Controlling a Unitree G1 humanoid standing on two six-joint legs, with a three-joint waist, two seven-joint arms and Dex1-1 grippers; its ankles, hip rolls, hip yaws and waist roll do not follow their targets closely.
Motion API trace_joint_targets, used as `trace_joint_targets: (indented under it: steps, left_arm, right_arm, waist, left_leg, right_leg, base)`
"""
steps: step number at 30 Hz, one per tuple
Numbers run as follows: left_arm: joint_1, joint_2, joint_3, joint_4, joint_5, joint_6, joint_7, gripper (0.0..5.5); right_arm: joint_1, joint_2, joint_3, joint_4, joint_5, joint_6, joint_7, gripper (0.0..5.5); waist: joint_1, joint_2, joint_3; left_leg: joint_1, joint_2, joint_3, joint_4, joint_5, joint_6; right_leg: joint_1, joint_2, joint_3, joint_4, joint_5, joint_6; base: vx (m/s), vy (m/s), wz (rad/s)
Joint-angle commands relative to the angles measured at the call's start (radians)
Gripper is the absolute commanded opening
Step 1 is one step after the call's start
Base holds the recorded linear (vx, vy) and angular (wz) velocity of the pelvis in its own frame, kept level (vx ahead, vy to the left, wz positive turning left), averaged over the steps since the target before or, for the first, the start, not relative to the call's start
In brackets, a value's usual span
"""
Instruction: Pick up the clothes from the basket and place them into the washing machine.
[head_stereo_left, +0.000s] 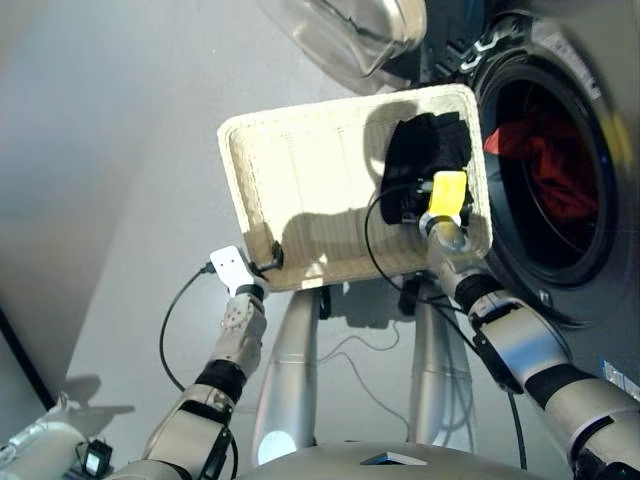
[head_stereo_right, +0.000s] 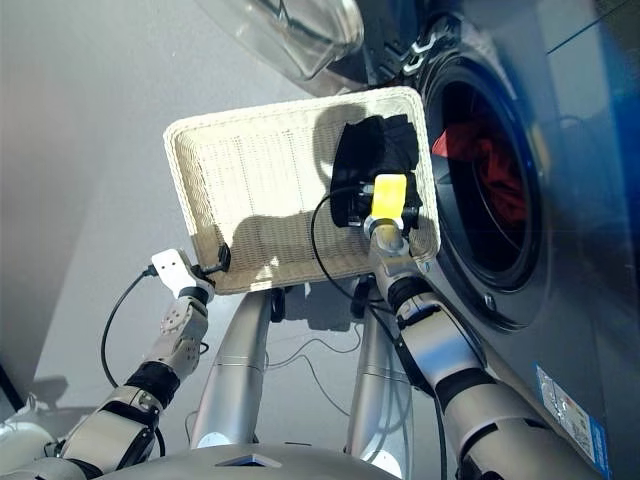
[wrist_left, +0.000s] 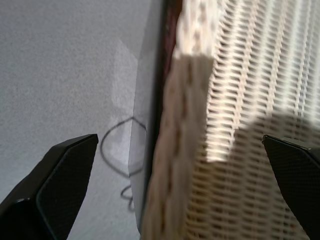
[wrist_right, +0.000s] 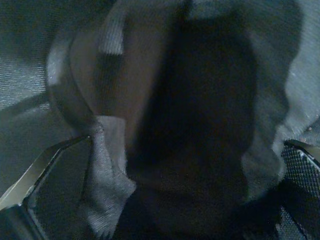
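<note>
Left eye view: I see a shallow cream-white woven rectangular basket (head_stereo_left: 300, 190) resting in front of me, its open face tilted toward the camera. At about three o'clock from it gapes the round porthole of the dark grey glossy front-loading washing machine (head_stereo_left: 590, 290), with a red-orange garment (head_stereo_left: 545, 170) already lying inside the drum. The machine's glass door (head_stereo_left: 350, 30) hangs open at twelve o'clock.

My left tool (wrist_left: 175, 150) sits at the basket's seven o'clock corner; the left wrist view shows its two black fingers (wrist_left: 60, 185) spread apart, one on either side of the woven rim, not closed on it.

My right tool (wrist_right: 185, 185) reaches into the basket's three o'clock end, where a crumpled black fabric garment (head_stereo_left: 425, 160) lies against the ribbed bottom. The right wrist view is filled with dark cloth; the fingers (wrist_right: 55, 195) stand apart with folds bunched between them, pressed in but not yet pinched shut.

I judge the black garment light, limp and not fragile; it will sag and trail once lifted. The best hold looks like the thick bunched fold at its middle, so loose ends do not snag on the basket rim on the way to the porthole.
</note>
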Motion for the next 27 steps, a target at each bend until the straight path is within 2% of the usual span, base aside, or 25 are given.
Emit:
trace_joint_targets:
  steps: [1,3,4,5,11,19,22,27]
  left_arm:
    - [0.045,0.074,-0.001,-0.129,-0.001,-0.042,0.012,5.5]
    - [0.056,0.082,-0.016,-0.141,0.008,-0.03,0.003,5.5]
    - [0.06,0.082,-0.02,-0.139,0.012,-0.026,-0.001,5.5]
    - [0.062,0.085,-0.024,-0.132,0.016,-0.022,0.0,5.5]
    - [0.075,0.073,-0.02,-0.092,0.017,-0.016,-0.003,5.5]
    - [0.059,0.048,0.0,-0.028,0.008,-0.031,-0.009,5.5]
    - [0.058,0.042,0.008,-0.018,0.013,-0.04,-0.009,5.5]
    - [0.087,0.043,0.008,-0.005,0.012,-0.043,-0.021,5.5]
  right_arm:
    - [-0.147,-0.078,-0.016,0.046,0.034,0.011,-0.02,5.5]
    - [-0.166,-0.094,-0.032,0.073,0.049,0.022,-0.017,5.5]
    - [-0.166,-0.097,-0.037,0.079,0.053,0.026,-0.014,3.17]
    - [-0.169,-0.1,-0.036,0.076,0.056,0.023,-0.019,0.0]
    - [-0.103,-0.069,-0.057,0.009,0.074,-0.009,-0.026,0.0]
    - [0.021,-0.041,-0.125,-0.137,0.169,-0.087,-0.034,0.0]
    - [0.082,-0.037,-0.184,-0.228,0.261,-0.144,-0.021,0.0]
    - [0.091,-0.021,-0.366,-0.323,0.531,-0.272,0.007,0.0]
  waist:
    - [0.053,0.069,0.002]
    - [0.059,0.073,0.0]
    - [0.06,0.073,-0.002]
    - [0.062,0.074,-0.006]
    - [0.052,0.061,-0.037]
    - [0.011,0.05,-0.046]
    - [-0.004,0.052,-0.042]
    - [-0.009,0.075,-0.051]
  left_leg:
    - [-0.07,-0.05,0.025,-0.027,0.036,0.068]
    - [-0.08,-0.055,0.024,-0.018,0.037,0.068]
    - [-0.081,-0.057,0.024,-0.021,0.038,0.068]
    - [-0.082,-0.059,0.025,-0.024,0.04,0.069]
    - [-0.053,-0.054,0.035,-0.064,0.052,0.071]
    - [0.069,-0.039,0.052,-0.186,0.075,0.062]
    - [0.104,-0.038,0.057,-0.216,0.084,0.059]
    - [0.117,-0.04,0.063,-0.216,0.079,0.06]
  right_leg:
    - [-0.014,0.004,-0.017,0.107,-0.109,0.037]
    - [-0.029,-0.002,-0.017,0.121,-0.114,0.036]
    - [-0.033,-0.004,-0.018,0.123,-0.116,0.035]
    - [-0.037,-0.005,-0.018,0.125,-0.115,0.034]
    - [-0.013,0.001,-0.017,0.082,-0.094,0.033]
    - [0.101,0.004,-0.008,-0.048,-0.052,0.046]
    - [0.132,0.006,0.001,-0.081,-0.042,0.051]
    - [0.137,0.014,0.022,-0.089,-0.045,0.053]
  base:
    - [-0.001,0.027,0.207]
    - [0.013,0.019,0.248]
    - [0.0,0.0,0.0]
    - [0.0,0.0,0.0]
    - [0.0,0.0,0.0]
    - [0.0,0.0,0.0]
    - [0.0,0.0,0.0]
    - [0.0,0.0,0.0]
